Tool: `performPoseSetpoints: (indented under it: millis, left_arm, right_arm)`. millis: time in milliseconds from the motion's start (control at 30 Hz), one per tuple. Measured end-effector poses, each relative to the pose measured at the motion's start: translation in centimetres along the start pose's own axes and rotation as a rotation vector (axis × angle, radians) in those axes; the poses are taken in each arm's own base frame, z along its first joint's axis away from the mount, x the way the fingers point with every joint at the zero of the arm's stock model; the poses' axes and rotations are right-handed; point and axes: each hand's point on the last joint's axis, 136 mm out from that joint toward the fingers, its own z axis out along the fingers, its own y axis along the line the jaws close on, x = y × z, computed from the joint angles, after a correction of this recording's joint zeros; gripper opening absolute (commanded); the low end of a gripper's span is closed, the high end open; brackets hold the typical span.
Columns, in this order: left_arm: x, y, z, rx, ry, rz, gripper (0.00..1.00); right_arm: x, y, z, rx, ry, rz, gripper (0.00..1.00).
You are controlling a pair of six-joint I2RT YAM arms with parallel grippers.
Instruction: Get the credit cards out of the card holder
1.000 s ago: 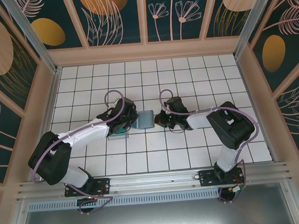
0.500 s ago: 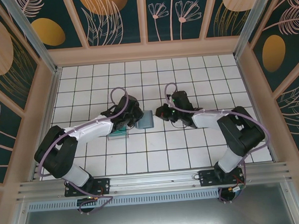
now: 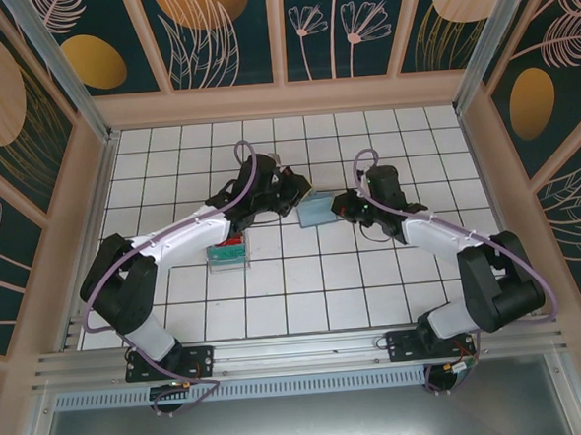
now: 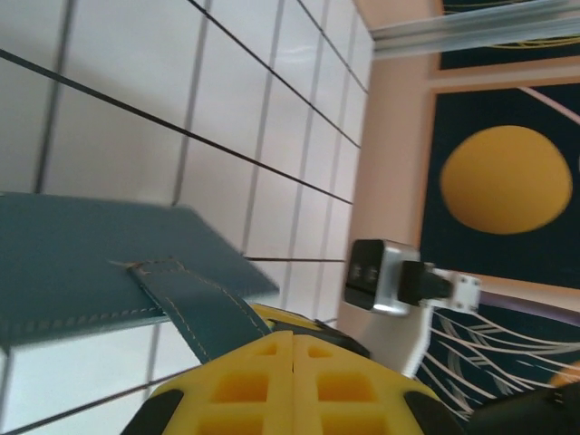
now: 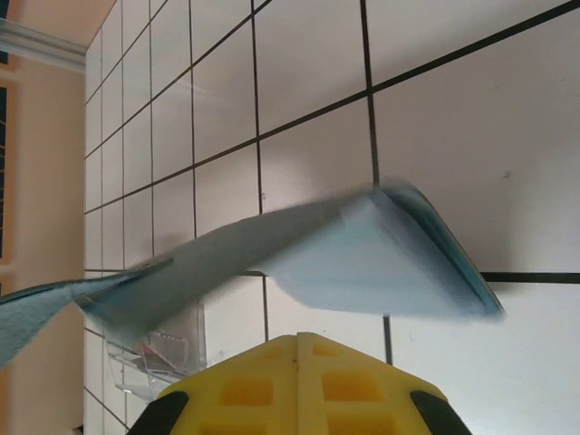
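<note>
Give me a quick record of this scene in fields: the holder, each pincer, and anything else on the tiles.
card holder: teal, held by the left pincer above the tiles
left pincer: shut on the card holder's strap
right pincer: shut and empty, close to the card holder
clear tray: on the tiles, apart from the card holder, coloured contents

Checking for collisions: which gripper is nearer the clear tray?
Left. The left gripper sits beyond the tray, to its right; the right gripper is farther right, past the card holder.
</note>
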Motion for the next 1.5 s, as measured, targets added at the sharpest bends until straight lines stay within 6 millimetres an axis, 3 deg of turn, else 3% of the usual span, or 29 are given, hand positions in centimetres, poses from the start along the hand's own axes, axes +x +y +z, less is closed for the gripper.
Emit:
performPoseSetpoints:
  millis: [233,400,700,867,1100,1300,1500]
  left_arm:
    - [1.7,-2.5,1.2,0.072,0.063,-0.069,0.00]
    - [2.2,-2.6,1.3,0.090,0.081,-0.106,0.00]
    - [2.4,2.5,1.5,-0.006,0.078,-0.162,0.00]
    - [0.9,5.6,0.7,-0.070,0.046,-0.191,0.00]
    - [-2.3,7.3,-0.6,-0.164,-0.013,-0.096,0.00]
    - [-4.2,10.2,-1.8,-0.286,-0.049,0.018,0.00]
    - [-6.3,13.7,-3.4,-0.447,-0.095,0.118,0.00]
  right_arm:
    - [-0.4,-1.3,-0.7,0.038,-0.002,-0.004,0.00]
    - [-0.3,-1.5,-0.7,0.046,0.003,-0.020,0.01]
    - [0.1,-3.2,2.3,0.088,0.077,-0.011,0.13]
    - [-0.9,-1.4,4.6,0.058,0.103,-0.047,0.16]
    - [-1.4,1.1,7.7,0.020,0.137,-0.096,0.23]
    - [-0.8,1.2,7.8,0.030,0.146,-0.102,0.33]
    - [0.4,0.4,5.7,0.055,0.135,-0.096,0.40]
